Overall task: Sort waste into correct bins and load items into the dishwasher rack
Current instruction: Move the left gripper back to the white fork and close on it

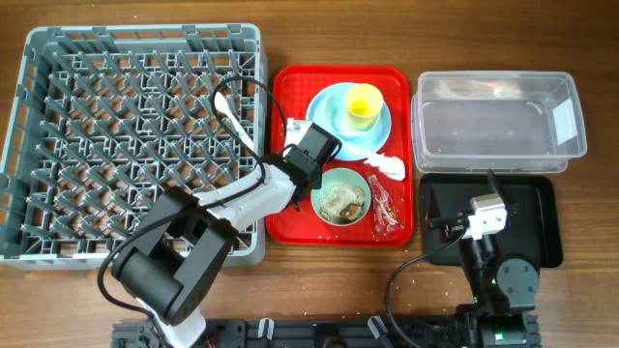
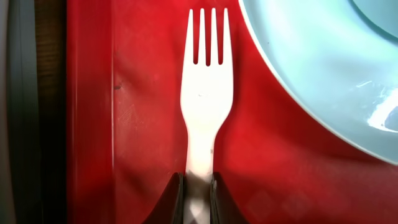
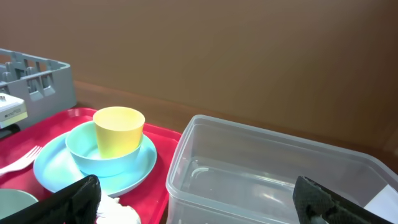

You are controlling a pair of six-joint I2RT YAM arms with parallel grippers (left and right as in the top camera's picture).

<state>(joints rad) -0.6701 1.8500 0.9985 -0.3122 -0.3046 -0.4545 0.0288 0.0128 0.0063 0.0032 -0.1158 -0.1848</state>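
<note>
White fork is pinched at the handle by the left claw on the red tray; next job's probably lifting it to the rack alongside.

Left arm has a white shell, black joints, black cables and dark tapered fingers

Brown wooden table. Holds a big grey rack at the left, a red tray just beside it, then a clear tub at the right, with a black tray close in front of it.
</note>
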